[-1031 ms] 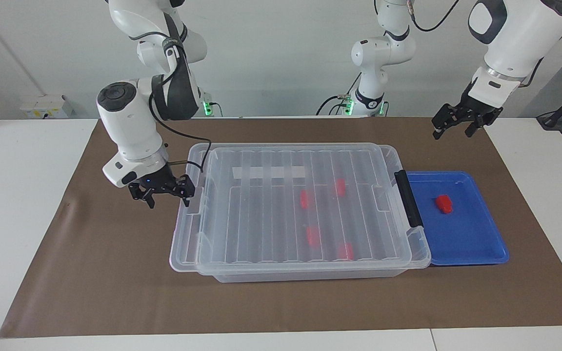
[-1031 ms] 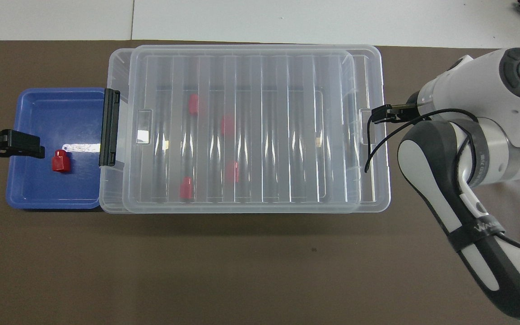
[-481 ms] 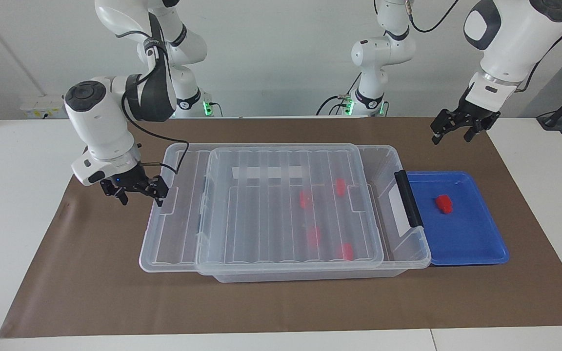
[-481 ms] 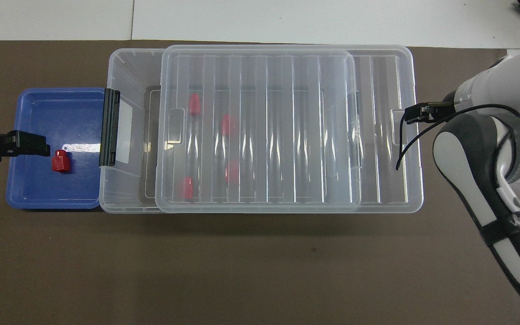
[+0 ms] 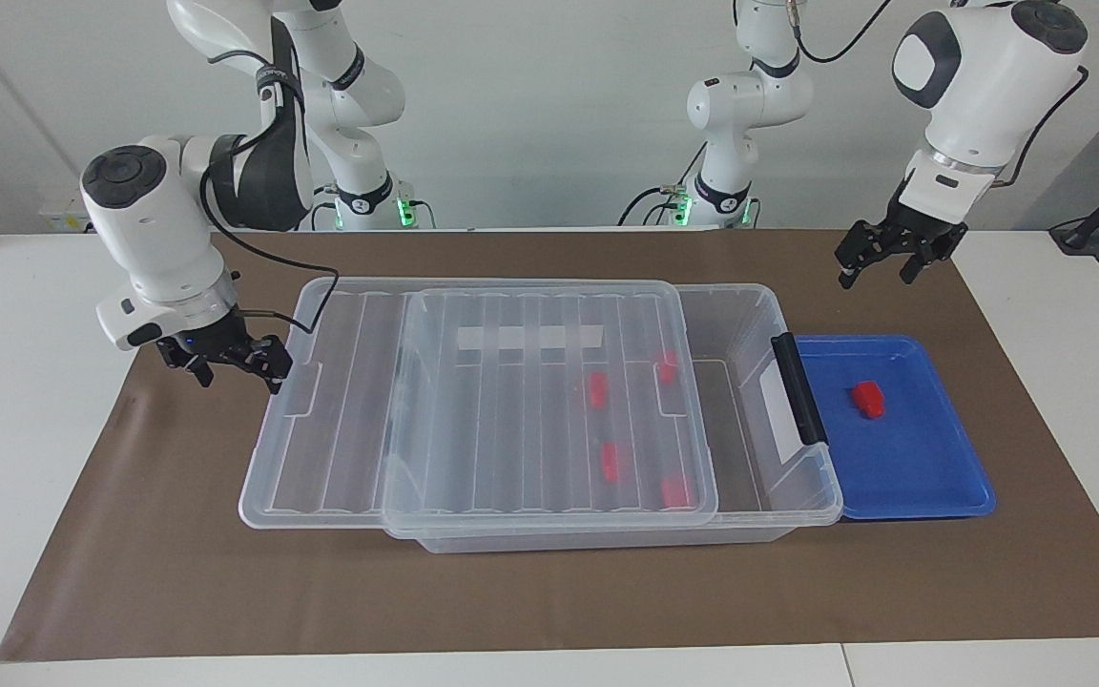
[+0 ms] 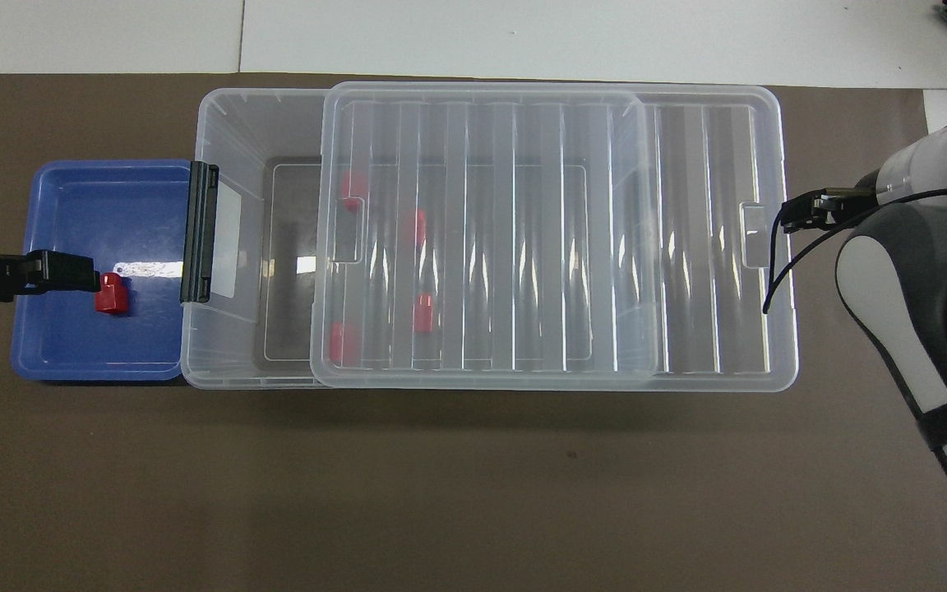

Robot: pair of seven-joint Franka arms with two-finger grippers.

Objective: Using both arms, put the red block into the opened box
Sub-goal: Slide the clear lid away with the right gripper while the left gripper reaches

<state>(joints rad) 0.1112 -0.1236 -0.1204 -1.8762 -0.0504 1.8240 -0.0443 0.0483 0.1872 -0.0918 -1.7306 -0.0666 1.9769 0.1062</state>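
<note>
Box [image 5: 802, 477] sits mid-mat, black handle [image 5: 798, 388] at the left arm's end. Its ribbed lid [image 5: 473, 401] lies slid toward the right arm's end, overhanging that end wall and leaving a strip of the box uncovered next to the handle. Four red blocks show through the lid. Red block [image 5: 867, 399] lies in the blue tray [image 5: 931, 477], near the tray's middle. Left gripper [image 5: 879, 260] hangs high over the tray, fingers apart, empty. Right gripper [image 5: 235, 361] at the lid's overhanging end edge, fingers spread; whether they grip the lid cannot be told
</note>
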